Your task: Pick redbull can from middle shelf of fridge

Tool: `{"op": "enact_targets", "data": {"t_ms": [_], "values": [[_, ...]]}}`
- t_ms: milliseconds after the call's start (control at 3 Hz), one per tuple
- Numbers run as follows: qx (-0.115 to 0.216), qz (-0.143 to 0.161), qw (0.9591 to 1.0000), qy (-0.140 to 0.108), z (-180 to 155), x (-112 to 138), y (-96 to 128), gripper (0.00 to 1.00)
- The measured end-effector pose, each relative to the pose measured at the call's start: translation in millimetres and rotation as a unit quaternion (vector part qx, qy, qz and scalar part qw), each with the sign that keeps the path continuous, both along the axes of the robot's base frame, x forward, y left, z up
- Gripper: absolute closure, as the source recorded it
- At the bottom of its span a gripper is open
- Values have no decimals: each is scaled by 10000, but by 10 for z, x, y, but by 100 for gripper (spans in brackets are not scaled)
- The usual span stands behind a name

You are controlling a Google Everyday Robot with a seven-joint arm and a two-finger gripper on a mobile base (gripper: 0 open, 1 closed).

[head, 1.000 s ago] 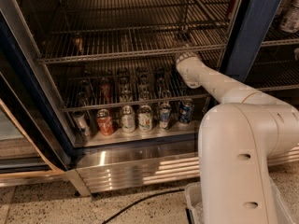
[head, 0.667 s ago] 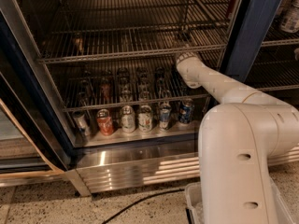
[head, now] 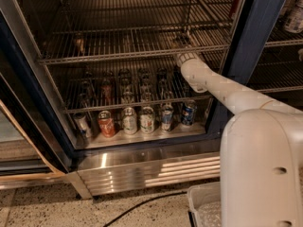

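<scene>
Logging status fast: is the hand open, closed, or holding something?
Hand: cannot be told; it is at the front rail of the middle shelf, inside the fridge.

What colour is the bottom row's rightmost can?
A blue can, camera view. The claw is higher, at the middle shelf, right side.

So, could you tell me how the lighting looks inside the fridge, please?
Camera view: the fridge is dim inside, the back cans in shadow; the front cans catch light; the base panel shows soft glare; the hand, at the middle shelf's right end, sits in shade.
</scene>
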State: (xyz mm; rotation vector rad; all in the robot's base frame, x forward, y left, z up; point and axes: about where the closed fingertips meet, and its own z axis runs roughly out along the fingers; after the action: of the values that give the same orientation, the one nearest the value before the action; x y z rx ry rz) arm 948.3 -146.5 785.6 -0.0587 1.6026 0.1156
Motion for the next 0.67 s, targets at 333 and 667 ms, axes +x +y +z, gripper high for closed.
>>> {"op": "enact_targets", "data": {"t_ms": [333,667], "values": [[-31,306,9995,-30,37,-209,124,100],[-65,518,9986,-52,48,-359,231,100]]}}
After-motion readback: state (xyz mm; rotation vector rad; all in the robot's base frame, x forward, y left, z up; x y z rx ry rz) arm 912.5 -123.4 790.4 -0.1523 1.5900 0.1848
